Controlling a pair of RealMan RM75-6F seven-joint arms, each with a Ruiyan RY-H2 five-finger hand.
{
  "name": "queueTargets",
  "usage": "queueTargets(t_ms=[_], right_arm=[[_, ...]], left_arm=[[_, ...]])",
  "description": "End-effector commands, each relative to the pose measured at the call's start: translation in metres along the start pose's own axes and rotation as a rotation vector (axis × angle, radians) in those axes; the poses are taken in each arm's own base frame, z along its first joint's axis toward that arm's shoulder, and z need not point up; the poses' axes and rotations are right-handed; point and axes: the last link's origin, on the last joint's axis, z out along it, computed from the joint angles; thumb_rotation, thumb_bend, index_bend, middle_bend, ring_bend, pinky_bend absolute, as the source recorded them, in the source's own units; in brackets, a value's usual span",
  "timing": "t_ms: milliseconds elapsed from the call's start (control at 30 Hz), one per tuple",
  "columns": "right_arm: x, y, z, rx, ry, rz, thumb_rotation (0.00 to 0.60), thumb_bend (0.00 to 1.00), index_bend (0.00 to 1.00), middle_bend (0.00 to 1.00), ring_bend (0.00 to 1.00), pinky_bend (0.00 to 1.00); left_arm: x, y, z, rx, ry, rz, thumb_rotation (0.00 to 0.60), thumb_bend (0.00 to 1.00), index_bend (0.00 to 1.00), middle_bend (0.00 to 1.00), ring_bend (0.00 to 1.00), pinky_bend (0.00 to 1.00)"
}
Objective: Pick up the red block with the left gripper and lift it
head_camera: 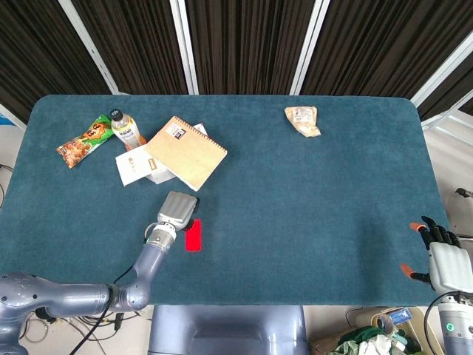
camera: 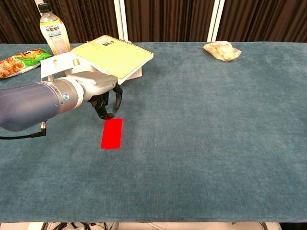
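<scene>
A flat red block (camera: 112, 133) lies on the blue table; in the head view the red block (head_camera: 194, 236) shows partly under my left hand. My left hand (camera: 101, 93) hovers over the block's far end with its dark fingers (camera: 109, 105) pointing down, spread apart and holding nothing; the fingertips are just above or beside the block's top edge. From above, the left hand (head_camera: 177, 210) shows mostly its grey back. My right hand (head_camera: 442, 259) is held open at the table's right front edge, far from the block.
Behind the left hand lie a tan spiral notebook (head_camera: 185, 151) on white papers, a drink bottle (camera: 53, 29) and a snack bag (head_camera: 83, 140). A wrapped bun (camera: 221, 50) sits at the far right. The table's front edge (head_camera: 222, 302) is some way in front of the block.
</scene>
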Motion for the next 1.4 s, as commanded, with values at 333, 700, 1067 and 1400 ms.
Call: queueTargets(t_ms=[333,700,1067,1400], right_arm=[[0.0,-0.001,0.0,0.009,0.0,-0.001,0.6,0.05,0.26,0.1,0.14,0.15],[0.001,-0.001,-0.001,0.008,0.002,0.007,0.6,0.05,0.26,0.1,0.14,0.15],[0.001,-0.001,-0.001,0.01,0.0,0.007,0.6,0.05,0.26,0.1,0.14,0.15],[0.001,-0.001,-0.001,0.013,0.0,0.009,0.6,0.05,0.26,0.1,0.14,0.15]], left_arm=[[-0.003,0.003,-0.004,-0.006,-0.015,0.007,0.6,0.44,0.44,1.0,0.99,0.96],[-0.004,0.006,-0.002,-0.009,-0.024,0.005,0.6,0.42,0.44,1.0,0.99,0.96],[-0.01,0.013,0.0,-0.011,-0.031,0.023,0.6,0.38,0.46,1.0,0.99,0.96],[-0.015,0.018,0.004,-0.006,-0.042,0.038,0.6,0.38,0.46,1.0,0.99,0.96]])
